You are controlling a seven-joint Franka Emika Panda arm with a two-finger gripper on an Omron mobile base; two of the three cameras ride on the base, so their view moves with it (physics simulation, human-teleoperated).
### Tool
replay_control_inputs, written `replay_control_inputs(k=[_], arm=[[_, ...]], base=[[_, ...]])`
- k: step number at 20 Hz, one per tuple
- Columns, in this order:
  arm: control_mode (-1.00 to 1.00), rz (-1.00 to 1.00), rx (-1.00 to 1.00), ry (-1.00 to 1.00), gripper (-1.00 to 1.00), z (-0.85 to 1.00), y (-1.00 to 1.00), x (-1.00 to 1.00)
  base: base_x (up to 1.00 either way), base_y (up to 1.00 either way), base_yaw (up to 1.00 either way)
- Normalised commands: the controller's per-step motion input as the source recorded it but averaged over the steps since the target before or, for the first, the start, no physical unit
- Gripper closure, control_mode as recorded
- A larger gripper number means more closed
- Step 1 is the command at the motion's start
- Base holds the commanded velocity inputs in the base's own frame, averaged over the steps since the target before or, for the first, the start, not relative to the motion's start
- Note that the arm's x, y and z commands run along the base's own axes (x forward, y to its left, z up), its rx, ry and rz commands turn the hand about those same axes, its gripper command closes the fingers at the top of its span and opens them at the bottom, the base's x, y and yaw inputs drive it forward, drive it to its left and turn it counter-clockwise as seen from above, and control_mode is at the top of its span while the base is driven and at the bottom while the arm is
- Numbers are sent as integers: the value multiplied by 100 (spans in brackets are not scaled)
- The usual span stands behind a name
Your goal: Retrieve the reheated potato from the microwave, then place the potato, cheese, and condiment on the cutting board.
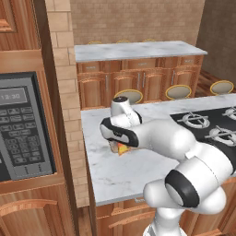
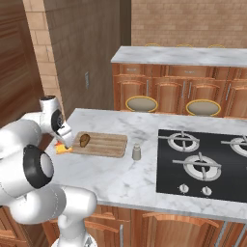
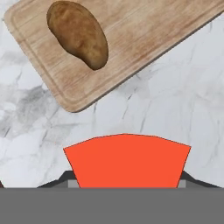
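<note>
Nearby, potato (image 3: 78, 34) on cutting board (image 3: 131, 39), shaker (image 2: 137, 152) beside

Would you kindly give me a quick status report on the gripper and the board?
Gripper closed on the cheese, holding it. Potato already on the cutting board. Condiment on the counter beside the board, nothing in the way.

The white marble desk (image 2: 111, 181) carries the cutting board (image 2: 107, 144) near its left end, with the condiment (image 2: 137, 152) standing just beside the board's right edge. A black cooktop (image 2: 202, 164) (four burners, knobs along the front) is set into its right half.
</note>
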Motion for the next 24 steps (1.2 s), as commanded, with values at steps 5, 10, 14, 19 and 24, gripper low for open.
replay_control_inputs(k=[5,10,14,19,24], arm=[[-100,0,0,22,100,42,-30,0],[-100,0,-1,17,100,34,-34,0],[-100,0,-4,13,100,27,-35,8],[-100,6,-3,2,100,8,-39,8],[-100,20,0,-5,100,0,-35,11]], base=[[0,0,0],[0,0,0],[0,0,0],[0,0,0],[0,0,0]])
